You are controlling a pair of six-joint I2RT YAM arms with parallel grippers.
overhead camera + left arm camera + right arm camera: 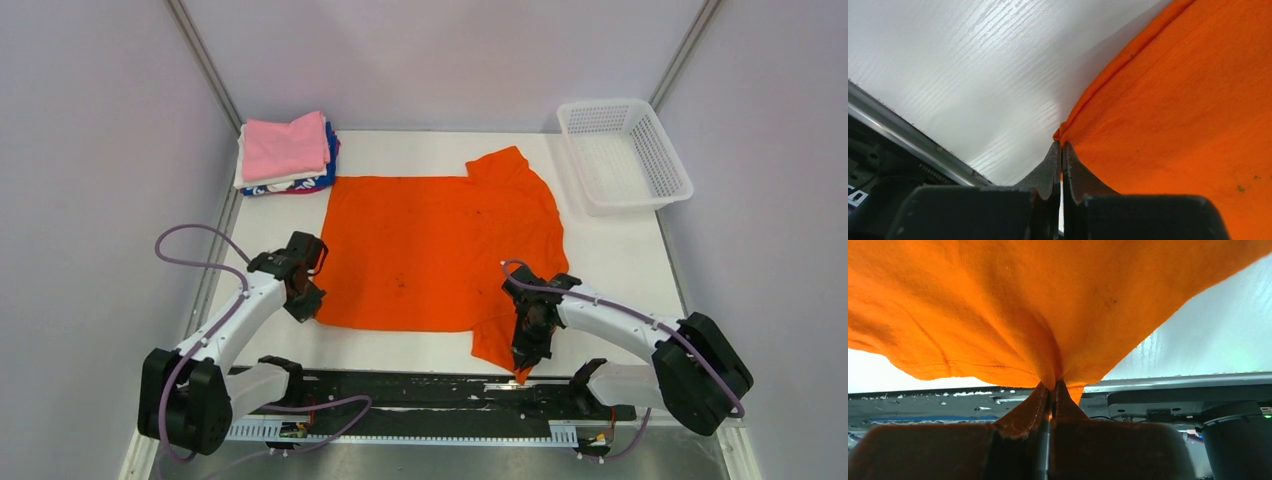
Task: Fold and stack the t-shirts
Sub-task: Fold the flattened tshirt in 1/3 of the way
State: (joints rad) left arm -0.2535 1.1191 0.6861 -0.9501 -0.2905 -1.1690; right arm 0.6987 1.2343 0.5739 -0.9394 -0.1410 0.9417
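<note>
Orange t-shirt [440, 240]: lying spread on worktop [620, 260], beside folded stack [285, 150]. Left end effector [1062, 146] is clenching the stack-side hem corner and right end effector [1053, 386] is pinching the sleeve farthest from the stack, likely tensioning the cloth for folding.

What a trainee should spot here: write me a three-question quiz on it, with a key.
1. True or false: the right gripper is shut on the orange t-shirt.
2. Which colour tops the folded stack? A pink, B blue, C white.
3. Fill in: the left gripper pinches the orange t-shirt at its near-____ corner.

Key: 1 true; 2 A; 3 left.
</note>
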